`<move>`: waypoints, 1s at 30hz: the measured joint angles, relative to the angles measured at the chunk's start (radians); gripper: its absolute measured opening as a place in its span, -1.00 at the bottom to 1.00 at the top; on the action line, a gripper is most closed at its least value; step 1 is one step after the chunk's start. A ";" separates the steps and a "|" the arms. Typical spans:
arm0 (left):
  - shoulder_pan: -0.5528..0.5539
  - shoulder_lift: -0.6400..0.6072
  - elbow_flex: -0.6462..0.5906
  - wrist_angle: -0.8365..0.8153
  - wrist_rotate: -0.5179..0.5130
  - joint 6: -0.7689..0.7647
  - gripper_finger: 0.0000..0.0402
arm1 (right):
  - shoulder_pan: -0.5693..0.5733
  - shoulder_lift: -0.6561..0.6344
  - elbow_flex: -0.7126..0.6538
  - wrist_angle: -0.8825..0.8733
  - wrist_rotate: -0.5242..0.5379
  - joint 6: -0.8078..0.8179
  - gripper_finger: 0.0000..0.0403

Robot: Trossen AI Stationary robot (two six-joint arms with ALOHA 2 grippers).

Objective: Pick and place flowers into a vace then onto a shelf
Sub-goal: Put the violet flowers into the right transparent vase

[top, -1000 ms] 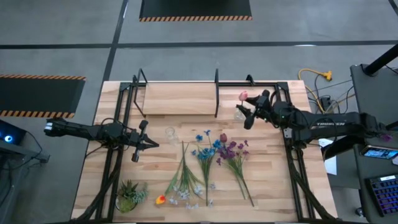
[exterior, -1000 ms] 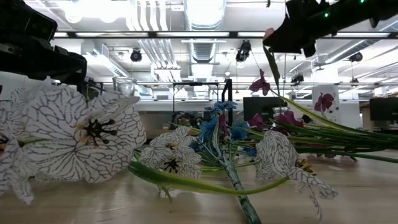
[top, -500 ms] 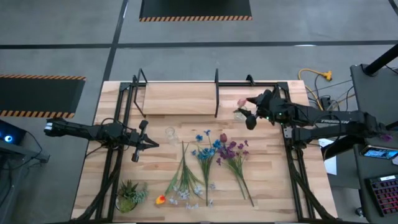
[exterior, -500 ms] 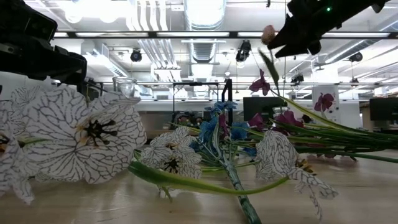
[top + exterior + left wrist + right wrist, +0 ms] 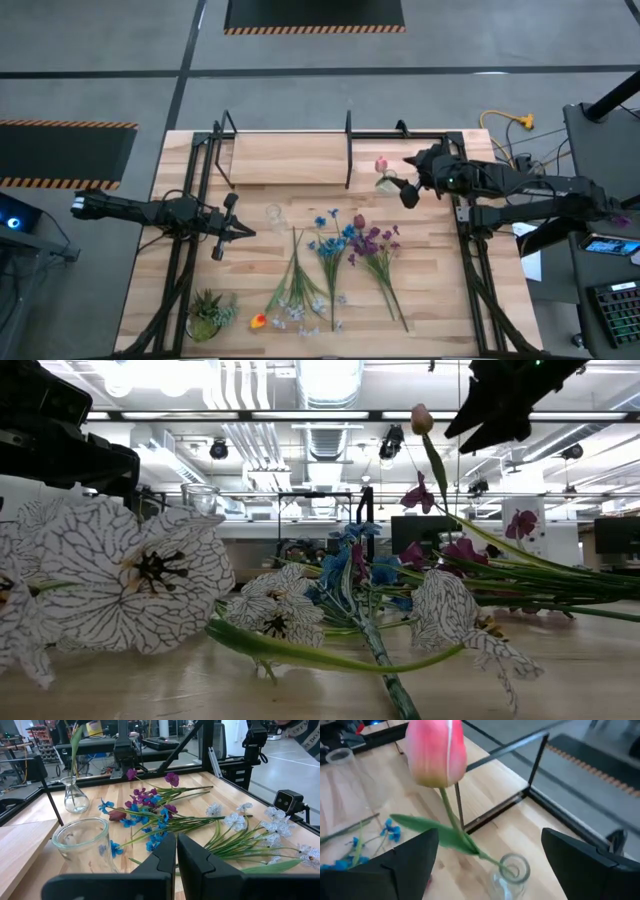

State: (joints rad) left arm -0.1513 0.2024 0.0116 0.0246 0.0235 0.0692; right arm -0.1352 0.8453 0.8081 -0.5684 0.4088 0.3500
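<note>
Pink tulip [image 5: 380, 164] stands stem-down in small glass vase [image 5: 386, 183], just beside shelf [image 5: 290, 158] right bracket. Right gripper [image 5: 408, 176] beside vase, fingers spread, holding nothing. Left gripper [image 5: 233, 216] pressed together, well left. Remaining flowers [image 5: 335, 250] loose on table [image 5: 420, 300] below shelf.

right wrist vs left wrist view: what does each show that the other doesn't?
Right wrist only: the pink tulip bloom up close, its stem down in the small vase's neck, and the open right gripper on either side of it.

Left wrist only: the shut left gripper, and the purple and white flowers lying on the table.

Both: that small vase holding a stem, and the wooden tabletop.
</note>
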 joint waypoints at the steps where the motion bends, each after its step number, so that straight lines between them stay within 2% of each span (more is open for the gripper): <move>1: 0.000 0.000 0.000 0.000 0.000 0.000 -1.00 | 0.000 -0.001 0.016 -0.022 0.000 0.029 0.71; 7: 0.000 0.000 0.000 0.000 0.000 0.000 -1.00 | 0.026 0.000 0.118 -0.212 -0.028 0.172 0.65; 12: 0.000 0.000 0.000 0.000 0.000 0.000 -1.00 | 0.103 -0.001 0.197 -0.309 -0.117 0.273 0.63; 16: 0.000 0.000 0.000 0.000 0.000 0.000 -1.00 | 0.200 0.001 0.239 -0.359 -0.154 0.362 0.63; 23: 0.000 0.000 0.000 -0.001 0.000 0.000 -1.00 | 0.412 0.025 0.267 -0.428 -0.171 0.609 0.63; 30: 0.000 0.000 0.000 -0.004 0.000 0.000 -1.00 | 0.607 0.121 0.259 -0.425 -0.168 0.743 0.63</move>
State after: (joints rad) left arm -0.1509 0.2028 0.0116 0.0203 0.0231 0.0692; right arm 0.4714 0.9658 1.0672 -0.9935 0.2403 1.0929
